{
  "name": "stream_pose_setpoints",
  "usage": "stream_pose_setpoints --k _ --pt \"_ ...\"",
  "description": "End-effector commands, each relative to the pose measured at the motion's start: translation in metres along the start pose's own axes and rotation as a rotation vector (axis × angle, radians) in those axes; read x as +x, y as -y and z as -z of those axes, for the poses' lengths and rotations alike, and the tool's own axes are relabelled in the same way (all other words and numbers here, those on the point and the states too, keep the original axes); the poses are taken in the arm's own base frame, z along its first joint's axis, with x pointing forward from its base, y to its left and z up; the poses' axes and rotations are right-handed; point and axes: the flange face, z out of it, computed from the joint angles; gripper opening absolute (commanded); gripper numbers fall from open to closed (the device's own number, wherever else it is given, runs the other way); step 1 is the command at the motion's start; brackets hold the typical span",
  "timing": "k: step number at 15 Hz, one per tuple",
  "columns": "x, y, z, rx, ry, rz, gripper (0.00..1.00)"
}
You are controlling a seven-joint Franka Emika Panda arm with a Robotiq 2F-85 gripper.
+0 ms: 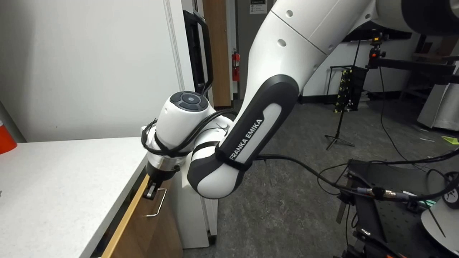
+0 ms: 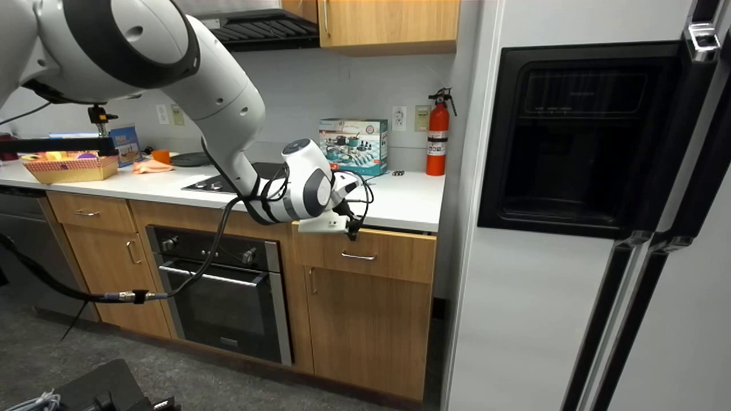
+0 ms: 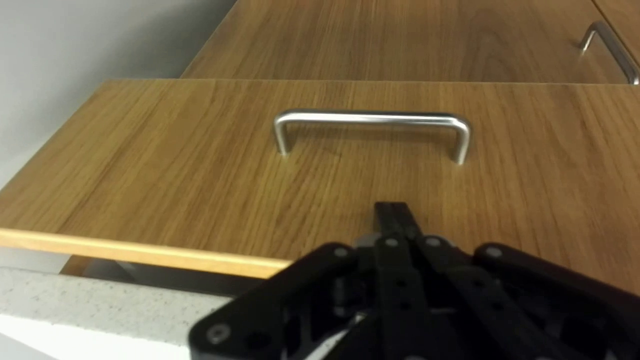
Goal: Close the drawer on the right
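Note:
The drawer (image 2: 405, 258) has a tan wood front, which also shows in the wrist view (image 3: 190, 180) and in an exterior view (image 1: 128, 219). It stands slightly open; a dark narrow gap shows between its front panel and the countertop edge. Its interior is mostly hidden. The silver bar handle (image 3: 370, 118) shows in the wrist view and in both exterior views (image 1: 159, 204) (image 2: 358, 256). My gripper (image 3: 392, 207) is shut and empty, fingertips together at the outer face of the panel, above the handle. I cannot tell whether they touch it. It also shows in both exterior views (image 1: 150, 195) (image 2: 352, 234).
The white countertop (image 1: 64, 190) overhangs behind the drawer front. A cabinet door (image 2: 371, 331) with its own handle (image 3: 610, 50) lies below. A white fridge (image 2: 514, 319) stands beside the drawer, an oven (image 2: 223, 302) on the other side. A box (image 2: 354, 145) and fire extinguisher (image 2: 438, 134) stand on the counter.

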Motion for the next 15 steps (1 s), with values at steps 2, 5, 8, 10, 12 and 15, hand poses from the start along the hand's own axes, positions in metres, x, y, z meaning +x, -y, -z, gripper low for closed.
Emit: stream_pose_setpoints --k 2,5,8,10,12,15 --pt "0.022 0.008 -0.026 0.002 0.041 -0.014 0.00" --pt "0.038 0.010 -0.031 -0.012 0.038 -0.021 0.00" --pt "0.052 0.013 -0.031 -0.014 0.024 -0.040 0.00" --pt "0.058 0.015 -0.032 -0.019 0.013 -0.045 0.00" --pt "0.064 0.016 -0.023 0.011 0.019 -0.033 0.00" --pt "0.070 0.023 0.003 0.077 0.123 0.079 0.00"
